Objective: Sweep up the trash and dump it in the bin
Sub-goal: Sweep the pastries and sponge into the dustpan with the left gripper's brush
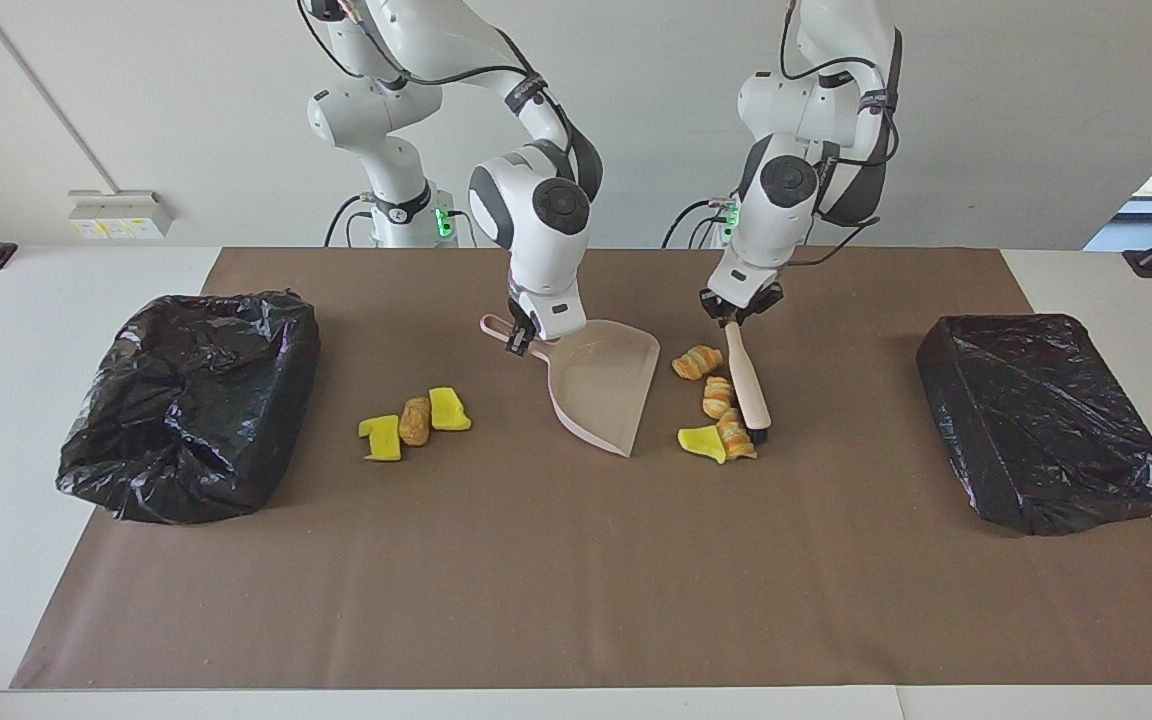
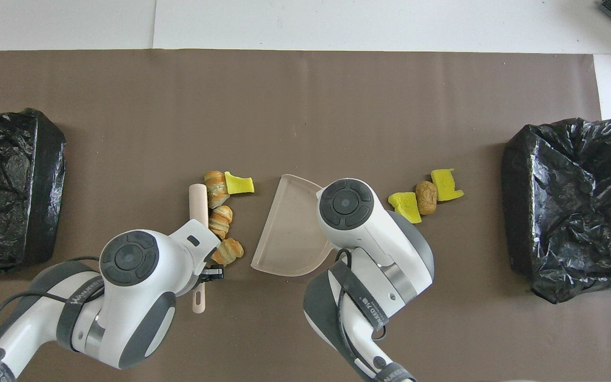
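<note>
Golden bread pieces [image 1: 719, 397] beside left pincer's [image 1: 739, 313] brush [image 1: 748, 385]

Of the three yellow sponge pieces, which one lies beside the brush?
The yellow sponge piece touching the bread pieces along the brush. The other two sponge pieces flank a bread lump by the open bin.

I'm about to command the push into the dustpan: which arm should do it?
Probably the left. Its hand holds the brush, whose bristles sit against the gathered trash beside the dustpan mouth. The right hand holds the dustpan handle and should just steady it.
</note>
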`<state>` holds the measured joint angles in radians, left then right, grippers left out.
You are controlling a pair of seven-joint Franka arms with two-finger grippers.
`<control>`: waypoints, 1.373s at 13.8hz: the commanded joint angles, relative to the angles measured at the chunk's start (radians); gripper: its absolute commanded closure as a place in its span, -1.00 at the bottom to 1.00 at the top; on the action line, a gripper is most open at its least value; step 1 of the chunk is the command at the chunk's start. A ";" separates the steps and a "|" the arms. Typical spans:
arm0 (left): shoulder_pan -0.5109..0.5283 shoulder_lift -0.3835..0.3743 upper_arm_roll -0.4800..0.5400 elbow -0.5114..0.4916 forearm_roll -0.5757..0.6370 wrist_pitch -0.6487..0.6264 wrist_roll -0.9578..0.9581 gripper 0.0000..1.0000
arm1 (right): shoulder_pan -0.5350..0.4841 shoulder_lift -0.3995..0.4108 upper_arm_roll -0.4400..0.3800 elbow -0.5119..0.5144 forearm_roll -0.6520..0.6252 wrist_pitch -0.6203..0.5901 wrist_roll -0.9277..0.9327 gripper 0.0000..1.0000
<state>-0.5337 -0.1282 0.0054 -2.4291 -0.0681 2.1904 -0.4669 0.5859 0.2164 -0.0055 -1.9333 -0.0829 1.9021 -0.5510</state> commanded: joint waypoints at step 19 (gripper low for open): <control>-0.080 -0.143 0.024 0.030 -0.076 -0.336 -0.254 1.00 | -0.024 0.001 0.010 -0.009 0.000 0.037 -0.245 1.00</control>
<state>-0.6362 -0.2312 0.0378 -2.3524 -0.1636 1.8646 -0.6194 0.5833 0.2169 -0.0001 -1.9336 -0.0829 1.9139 -0.7059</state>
